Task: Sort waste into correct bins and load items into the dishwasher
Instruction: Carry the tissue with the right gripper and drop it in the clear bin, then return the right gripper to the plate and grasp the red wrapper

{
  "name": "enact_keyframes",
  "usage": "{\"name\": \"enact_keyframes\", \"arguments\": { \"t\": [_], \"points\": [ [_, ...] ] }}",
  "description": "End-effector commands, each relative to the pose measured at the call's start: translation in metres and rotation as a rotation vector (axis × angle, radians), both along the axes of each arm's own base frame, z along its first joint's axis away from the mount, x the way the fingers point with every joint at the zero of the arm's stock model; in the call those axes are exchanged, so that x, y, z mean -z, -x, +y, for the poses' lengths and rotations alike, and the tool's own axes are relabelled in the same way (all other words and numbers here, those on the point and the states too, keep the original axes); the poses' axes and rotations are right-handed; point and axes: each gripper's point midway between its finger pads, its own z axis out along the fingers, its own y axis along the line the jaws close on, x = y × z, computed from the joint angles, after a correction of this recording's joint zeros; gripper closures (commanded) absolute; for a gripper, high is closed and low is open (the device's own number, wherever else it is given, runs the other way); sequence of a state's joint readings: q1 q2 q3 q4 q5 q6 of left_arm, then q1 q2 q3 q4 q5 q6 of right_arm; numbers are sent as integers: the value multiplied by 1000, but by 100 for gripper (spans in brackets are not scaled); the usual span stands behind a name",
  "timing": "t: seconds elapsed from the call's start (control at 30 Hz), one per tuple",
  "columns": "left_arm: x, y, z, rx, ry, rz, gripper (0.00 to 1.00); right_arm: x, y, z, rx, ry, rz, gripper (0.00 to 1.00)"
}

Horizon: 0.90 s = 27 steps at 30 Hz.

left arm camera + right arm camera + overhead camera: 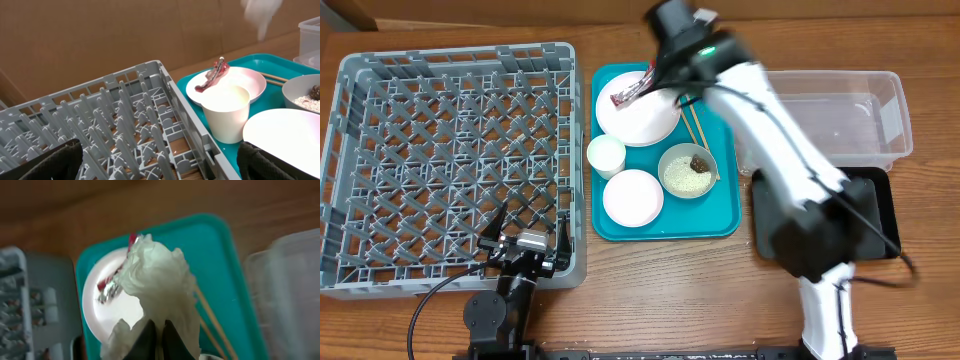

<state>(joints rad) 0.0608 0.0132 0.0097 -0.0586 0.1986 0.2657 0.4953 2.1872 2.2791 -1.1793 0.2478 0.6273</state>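
Sitting at left, grey dish rack; teal tray just right of it, w/ plate carrying wrapper. R gripper pinched tight on tissue above plate. L gripper spread wide, empty, at rack's near edge.

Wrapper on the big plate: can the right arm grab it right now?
Probably not yet. The right tool is shut on the tissue and must drop it first. Otherwise the wrapper lies uncovered on the plate.
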Motion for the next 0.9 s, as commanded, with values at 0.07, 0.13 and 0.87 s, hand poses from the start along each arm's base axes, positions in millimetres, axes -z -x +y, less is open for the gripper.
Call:
{"name": "enact_keyframes", "arguments": {
  "t": [0.07, 0.13, 0.87],
  "points": [
    [0, 0, 1, -4, -3, -5, 0, -41, 2, -117, 221, 37, 6, 96],
    [0, 0, 1, -4, -3, -5, 0, -26, 3, -138, 254, 30, 61, 96],
    [0, 0, 1, -4, -3, -5, 0, -23, -14, -47, 11, -247, 10, 2]
  ]
}}
